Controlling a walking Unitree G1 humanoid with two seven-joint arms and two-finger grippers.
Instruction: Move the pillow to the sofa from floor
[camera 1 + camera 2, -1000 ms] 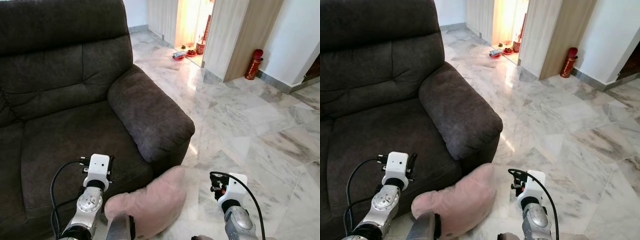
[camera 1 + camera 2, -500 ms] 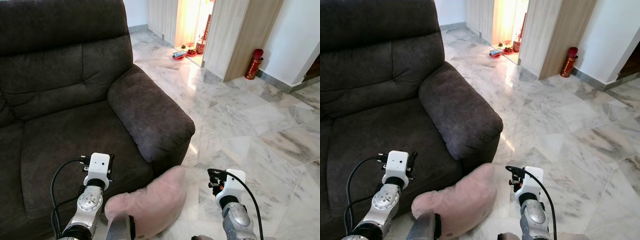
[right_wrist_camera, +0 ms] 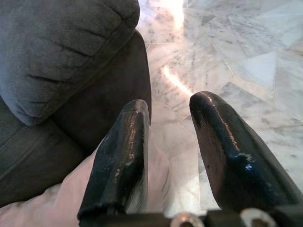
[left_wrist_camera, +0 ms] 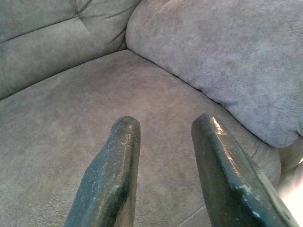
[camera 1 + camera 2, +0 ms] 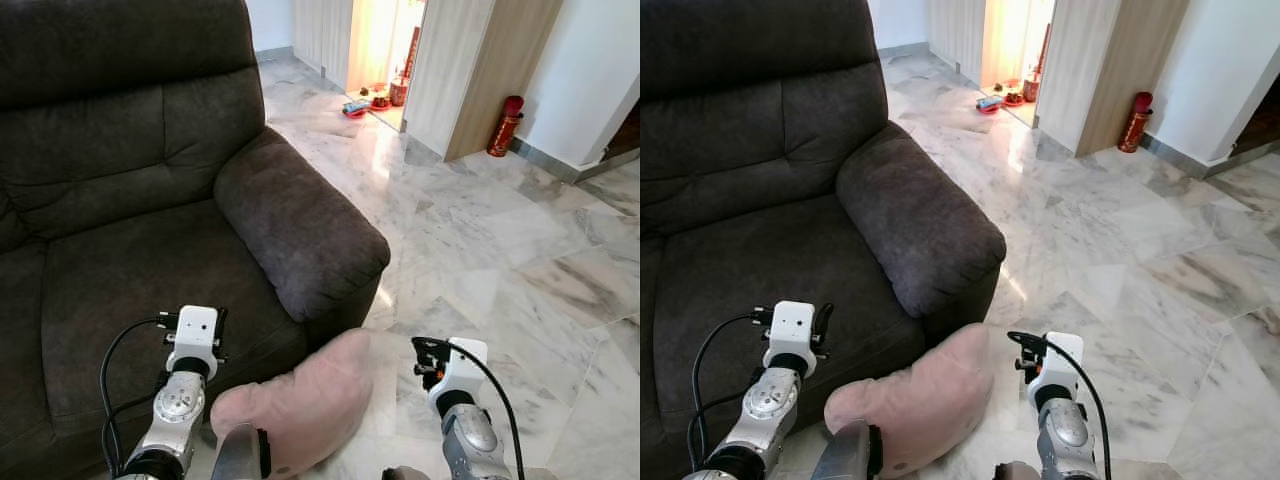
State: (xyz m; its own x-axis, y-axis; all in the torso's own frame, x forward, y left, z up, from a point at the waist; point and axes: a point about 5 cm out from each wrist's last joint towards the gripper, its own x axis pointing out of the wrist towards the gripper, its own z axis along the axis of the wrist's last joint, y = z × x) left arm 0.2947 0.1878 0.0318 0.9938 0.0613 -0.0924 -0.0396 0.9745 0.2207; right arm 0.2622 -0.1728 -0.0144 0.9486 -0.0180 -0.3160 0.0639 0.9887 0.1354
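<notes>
Below, pink pillow (image 5: pixel 295 410) on floor (image 5: pixel 480 250), against sofa (image 5: pixel 150 220)

No text, label, brand or number can be read anywhere.

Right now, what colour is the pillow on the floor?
Pale pink pillow, clearest in the left eye view.

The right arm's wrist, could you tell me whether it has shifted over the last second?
Yes. The right arm's wrist has drifted slightly to the robot's left, closer to the pink pillow, which lies unchanged against the sofa.
</notes>
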